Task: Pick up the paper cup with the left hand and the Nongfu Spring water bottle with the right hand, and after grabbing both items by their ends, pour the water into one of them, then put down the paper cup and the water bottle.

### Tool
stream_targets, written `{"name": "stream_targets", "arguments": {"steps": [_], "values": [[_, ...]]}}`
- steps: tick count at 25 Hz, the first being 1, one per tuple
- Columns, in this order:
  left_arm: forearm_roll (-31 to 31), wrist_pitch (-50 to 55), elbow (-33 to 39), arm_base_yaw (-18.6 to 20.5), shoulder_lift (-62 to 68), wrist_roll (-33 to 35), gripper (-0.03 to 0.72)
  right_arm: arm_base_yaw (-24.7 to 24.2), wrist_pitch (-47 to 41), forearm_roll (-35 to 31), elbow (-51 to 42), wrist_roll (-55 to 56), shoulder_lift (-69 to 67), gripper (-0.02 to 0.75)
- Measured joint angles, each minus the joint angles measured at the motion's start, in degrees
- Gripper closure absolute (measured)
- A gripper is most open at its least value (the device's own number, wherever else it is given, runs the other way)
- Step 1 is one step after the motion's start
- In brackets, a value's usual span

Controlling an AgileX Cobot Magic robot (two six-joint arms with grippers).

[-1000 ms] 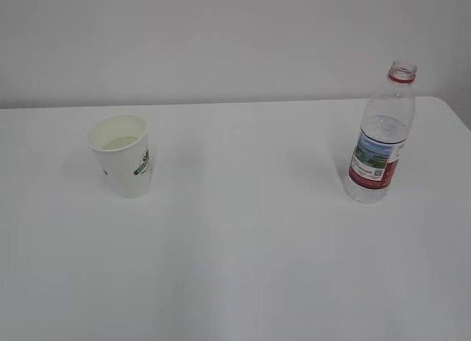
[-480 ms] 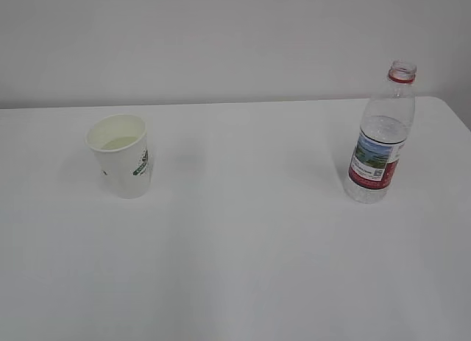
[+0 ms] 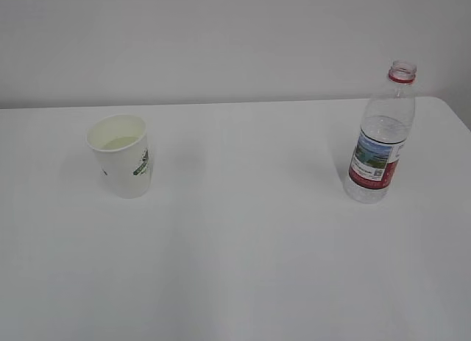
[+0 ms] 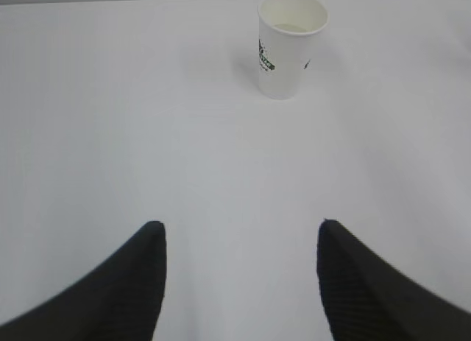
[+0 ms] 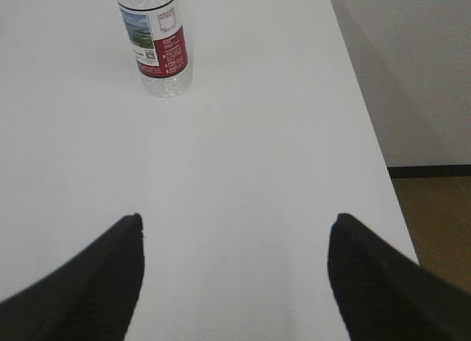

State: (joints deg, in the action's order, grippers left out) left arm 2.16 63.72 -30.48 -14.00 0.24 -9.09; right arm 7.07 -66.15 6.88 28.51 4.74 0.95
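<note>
From my remote station: the paper cup stands upright on the left of the white table, pale liquid in its bottom, and the uncapped Nongfu Spring water bottle stands upright well apart on the right. I see the left hand and right hand spread wide, empty, each well short of its item over bare tabletop. The table's edge, a wall and brown floor lie right of the bottle.

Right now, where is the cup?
The cup stands upright on the left of the table in the exterior view, far from the bottle at the right.
</note>
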Motion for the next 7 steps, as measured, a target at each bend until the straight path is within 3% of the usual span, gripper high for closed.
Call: {"name": "stream_targets", "arguments": {"steps": [7], "values": [[0.0, 0.0, 0.0, 0.0, 0.0, 0.0, 0.228, 0.0, 0.0, 0.0, 0.0, 0.0, 0.0, 0.148]]}}
